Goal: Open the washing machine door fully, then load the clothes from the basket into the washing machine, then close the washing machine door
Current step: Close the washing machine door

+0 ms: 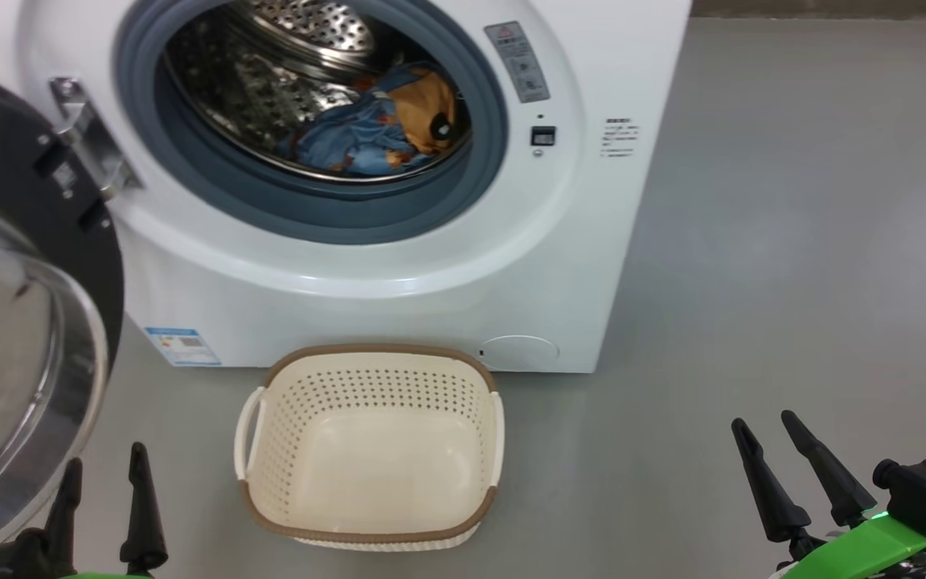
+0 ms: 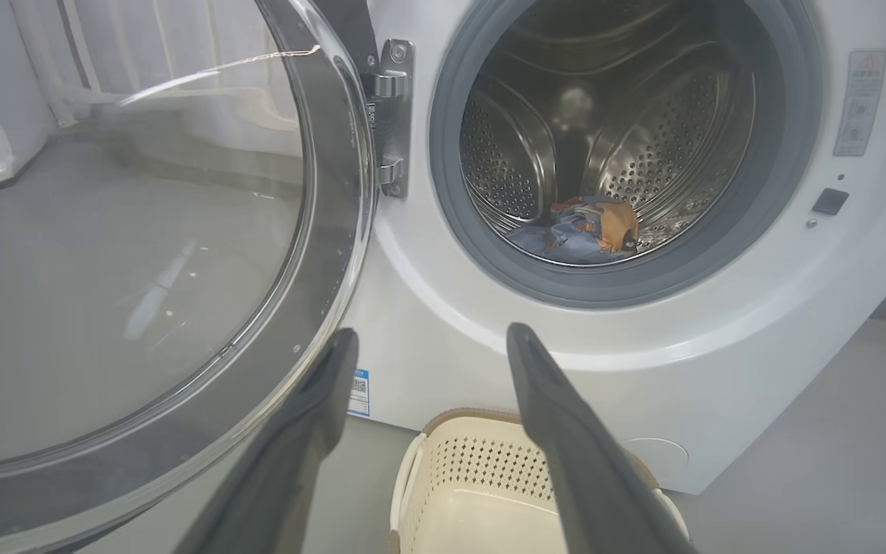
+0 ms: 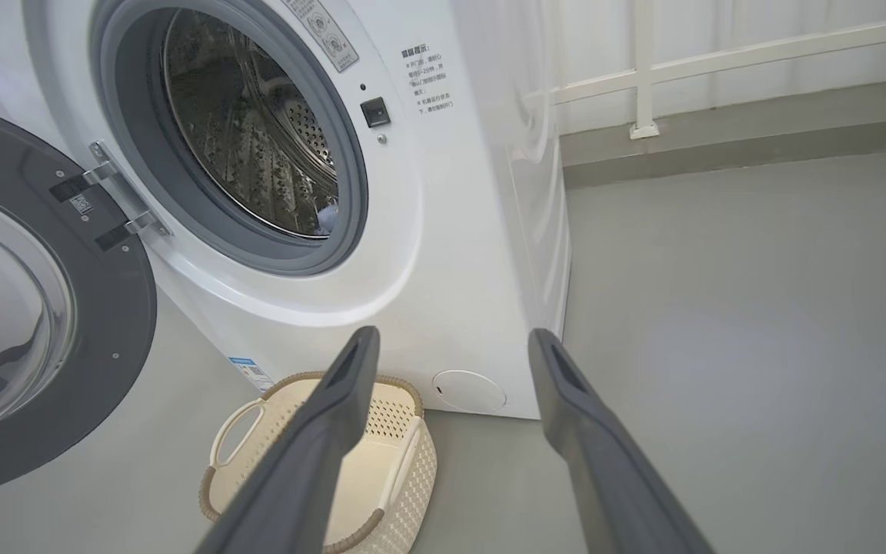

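Note:
The white washing machine stands ahead with its round black-rimmed door swung wide open to the left on a metal hinge. Light blue and orange clothes lie inside the steel drum, also seen in the left wrist view as clothes. The cream basket sits on the floor before the machine, nothing inside it. My left gripper is open at the lower left, next to the door's glass. My right gripper is open at the lower right, holding nothing.
Grey floor spreads to the right of the machine. In the right wrist view a white railing and a low kerb run along the back wall. A round cover sits low on the machine front, behind the basket.

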Robot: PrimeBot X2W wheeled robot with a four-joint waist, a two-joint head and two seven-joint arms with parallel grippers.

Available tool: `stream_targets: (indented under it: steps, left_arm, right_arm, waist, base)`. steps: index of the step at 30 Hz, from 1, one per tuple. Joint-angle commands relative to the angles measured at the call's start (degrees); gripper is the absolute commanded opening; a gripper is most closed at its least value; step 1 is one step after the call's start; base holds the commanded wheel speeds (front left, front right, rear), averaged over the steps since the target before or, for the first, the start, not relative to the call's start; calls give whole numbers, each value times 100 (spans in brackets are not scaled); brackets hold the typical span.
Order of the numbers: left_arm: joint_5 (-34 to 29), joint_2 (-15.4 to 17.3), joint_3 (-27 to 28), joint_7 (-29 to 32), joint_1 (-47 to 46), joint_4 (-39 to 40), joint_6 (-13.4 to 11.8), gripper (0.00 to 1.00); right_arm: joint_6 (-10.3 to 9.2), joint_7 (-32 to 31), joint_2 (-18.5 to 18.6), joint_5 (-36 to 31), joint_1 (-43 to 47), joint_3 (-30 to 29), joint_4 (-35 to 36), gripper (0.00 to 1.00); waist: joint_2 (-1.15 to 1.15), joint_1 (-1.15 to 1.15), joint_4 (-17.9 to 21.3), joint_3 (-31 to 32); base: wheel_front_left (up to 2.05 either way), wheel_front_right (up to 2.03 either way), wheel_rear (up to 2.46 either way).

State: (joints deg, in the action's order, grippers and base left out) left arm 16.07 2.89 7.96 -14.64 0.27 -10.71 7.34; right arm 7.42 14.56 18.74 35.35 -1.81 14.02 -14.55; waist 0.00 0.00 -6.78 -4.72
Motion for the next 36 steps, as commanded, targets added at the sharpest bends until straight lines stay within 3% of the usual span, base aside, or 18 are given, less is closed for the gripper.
stream_targets:
  steps: [1,14,36]
  left_arm:
    - [53,86,206,-36,-8,182,14,100]
    - [145,20,223,-36,25,275,14,100]
    - [310,-1,173,-36,125,301,14,100]
  right_arm:
    - [7,44,133,-34,-169,150,158,100]
    - [7,44,125,-50,-294,323,182,100]
    - [7,44,208,-2,-478,539,106,100]
  waist:
    - [0,0,-288,-10]
    - [0,0,-1018,-48]
    - [0,0,-1475,15]
  base:
    - [0,0,0]
    - [0,0,0]
    - [0,0,0]
